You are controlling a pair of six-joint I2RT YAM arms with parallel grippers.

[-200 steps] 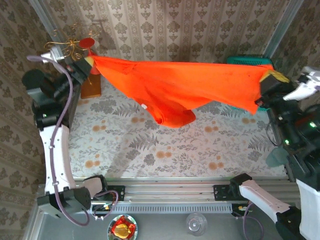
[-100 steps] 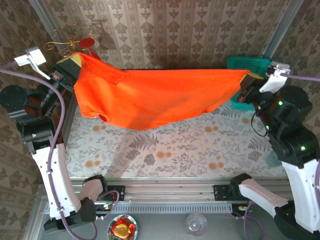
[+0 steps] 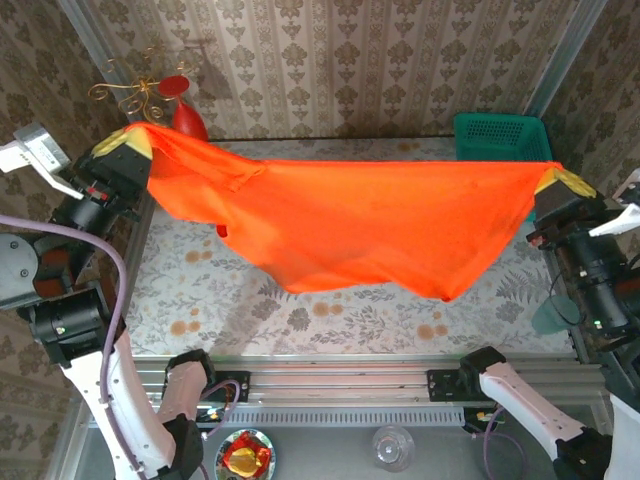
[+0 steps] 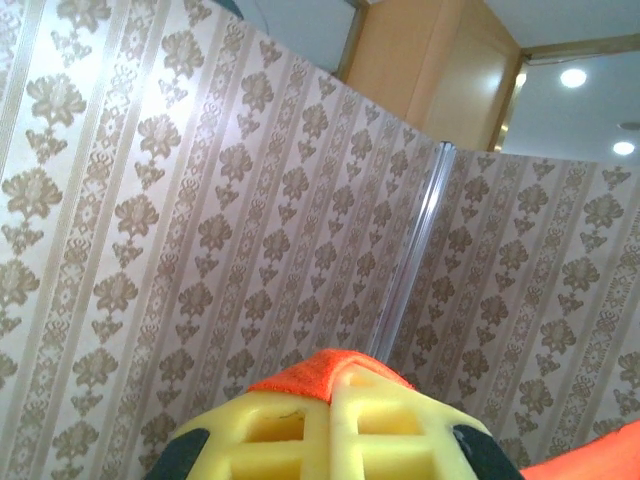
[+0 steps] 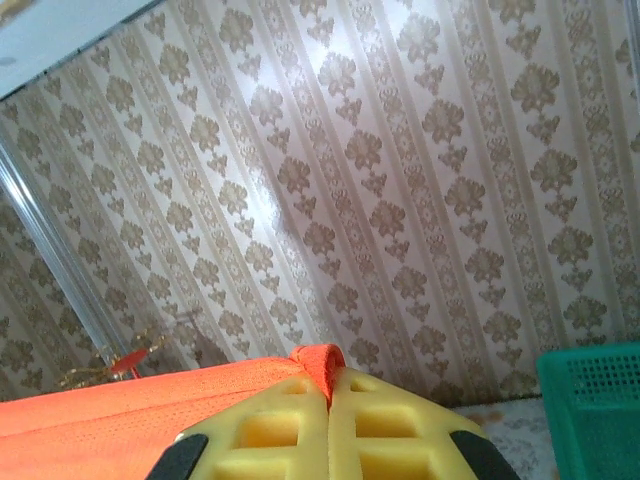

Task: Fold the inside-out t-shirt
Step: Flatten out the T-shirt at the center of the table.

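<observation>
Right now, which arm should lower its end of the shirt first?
Right, likely: the t-shirt droops furthest on its side, over the table; the left jaws hold their corner beside the red ornament.

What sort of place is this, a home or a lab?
Likely a lab booth styled as a home: wallpapered panels, a floral tablecloth, and a left pincer and right pincer holding up an orange t-shirt.

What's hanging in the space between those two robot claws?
The orange t-shirt, spread wide in the air: the left claw pinches one end, the right claw the other. The overhead view shows it.
</observation>
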